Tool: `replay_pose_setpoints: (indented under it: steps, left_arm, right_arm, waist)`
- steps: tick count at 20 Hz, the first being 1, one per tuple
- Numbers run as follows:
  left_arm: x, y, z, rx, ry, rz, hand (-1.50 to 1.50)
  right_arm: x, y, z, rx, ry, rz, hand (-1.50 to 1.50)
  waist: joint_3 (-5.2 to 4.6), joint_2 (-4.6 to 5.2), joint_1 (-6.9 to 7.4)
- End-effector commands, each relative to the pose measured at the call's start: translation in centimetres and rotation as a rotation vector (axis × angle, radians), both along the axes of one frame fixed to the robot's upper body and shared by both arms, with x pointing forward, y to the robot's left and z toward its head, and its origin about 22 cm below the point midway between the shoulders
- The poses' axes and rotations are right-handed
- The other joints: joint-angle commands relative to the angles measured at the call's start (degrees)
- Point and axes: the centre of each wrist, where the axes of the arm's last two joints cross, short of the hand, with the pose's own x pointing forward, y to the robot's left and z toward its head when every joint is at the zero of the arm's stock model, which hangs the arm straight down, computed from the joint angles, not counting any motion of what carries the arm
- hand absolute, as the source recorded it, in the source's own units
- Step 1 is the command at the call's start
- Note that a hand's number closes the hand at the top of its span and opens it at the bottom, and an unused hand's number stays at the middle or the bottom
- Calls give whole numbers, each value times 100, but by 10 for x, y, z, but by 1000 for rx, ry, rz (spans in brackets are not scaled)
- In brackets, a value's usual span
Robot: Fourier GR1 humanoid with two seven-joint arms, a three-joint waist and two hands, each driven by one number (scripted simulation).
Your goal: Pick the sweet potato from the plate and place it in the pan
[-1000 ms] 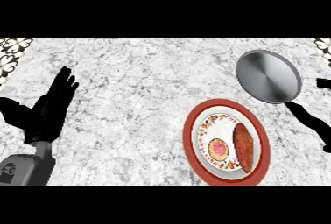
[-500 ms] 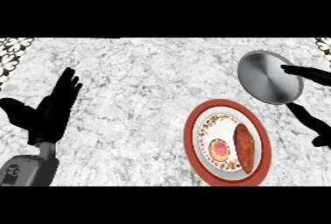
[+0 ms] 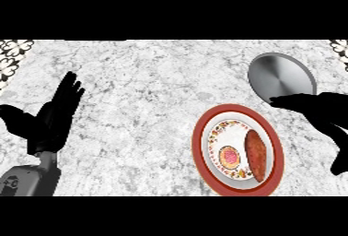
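A reddish-brown sweet potato (image 3: 256, 154) lies lengthwise on the right half of a red-rimmed patterned plate (image 3: 205, 132) at the lower right of the counter. Behind the plate sits a round grey pan (image 3: 277, 76), partly covered at its near edge by my right hand (image 3: 321, 113). That hand hangs open above the counter, fingers stretched toward the left, between the pan and the plate's far right rim, apart from the sweet potato. My left hand (image 3: 49, 120) rests open at the left edge, fingers up.
The counter top is grey-white marble (image 3: 142, 101). A round pink-and-yellow motif (image 3: 230, 156) marks the plate's centre. Floral patterned patches sit at the far left corner (image 3: 12, 51) and far right corner (image 3: 339, 46).
My right hand has come in from the right edge and moved leftward and nearer, now covering the pan's near edge above the plate. The left hand has barely shifted.
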Motion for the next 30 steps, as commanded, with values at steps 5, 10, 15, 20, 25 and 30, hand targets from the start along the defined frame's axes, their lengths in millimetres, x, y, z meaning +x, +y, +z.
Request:
replay_pose_setpoints:
  steps: [5,10,15,20,25,30]
  left_arm:
    - [11,7,2,-19,6,-7,0]
    - [0,28,-16,1,17,0,0]
    - [-3,13,-7,1,17,-6,0]
    - [1,15,-7,-19,5,9,0]
    - [1,18,-7,3,6,9,0]
    - [-19,8,-2,9,-15,-10,0]
  right_arm:
    - [-17,42,-3,-170,-69,81,-150]
    - [-30,49,19,-252,-140,51,-150]
    - [-48,67,-12,-192,-149,37,-150]
    - [-42,79,7,-239,-127,38,-150]
    - [-39,90,-6,-286,-132,-4,-150]
    - [-24,89,-47,-304,-114,-18,-150]
  waist:
    - [2,0,-42]
    - [0,-2,-43]
    - [3,-1,-41]
    - [1,3,-33]
    - [2,2,-28]
    - [5,1,8]
